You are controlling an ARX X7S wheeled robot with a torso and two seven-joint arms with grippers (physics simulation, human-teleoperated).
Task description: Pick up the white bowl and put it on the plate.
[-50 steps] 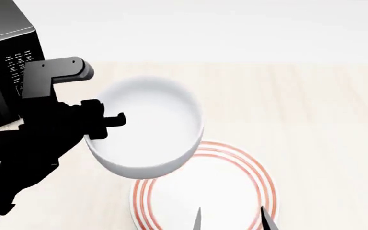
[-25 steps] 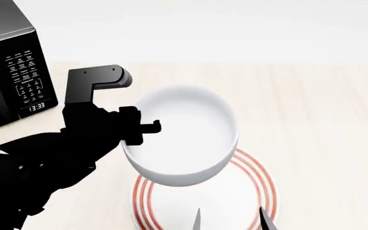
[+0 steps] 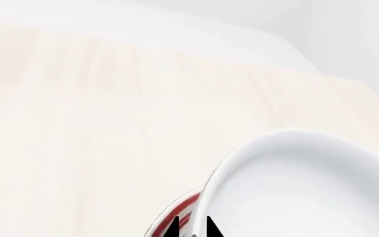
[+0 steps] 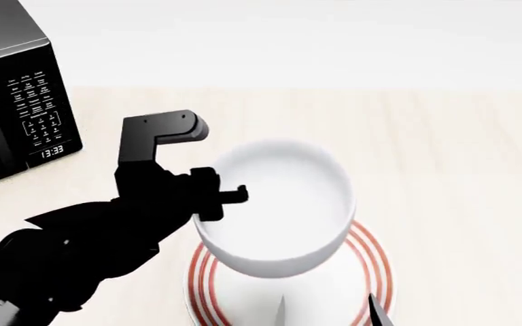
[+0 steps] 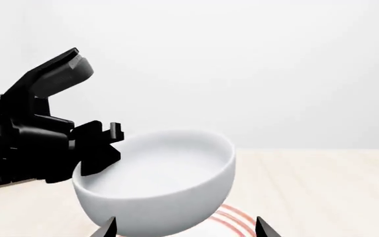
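The pick-up is done: the left gripper (image 4: 214, 198) pinches the bowl (image 4: 274, 207) by its rim and holds it in the air, tilted, over the plate (image 4: 370, 261) (only part of the red rings shows beneath). Left: lowering and letting go. The right gripper (image 4: 326, 311) waits near the plate, fingers spread.

Free room: bare table (image 4: 461, 156) to my right and beyond the white bowl (image 4: 274, 207). Obstacles: microwave (image 4: 11, 95) at far left; my left arm (image 4: 98, 238) beside the bowl; the plate (image 4: 370, 272) beneath it, mostly covered.
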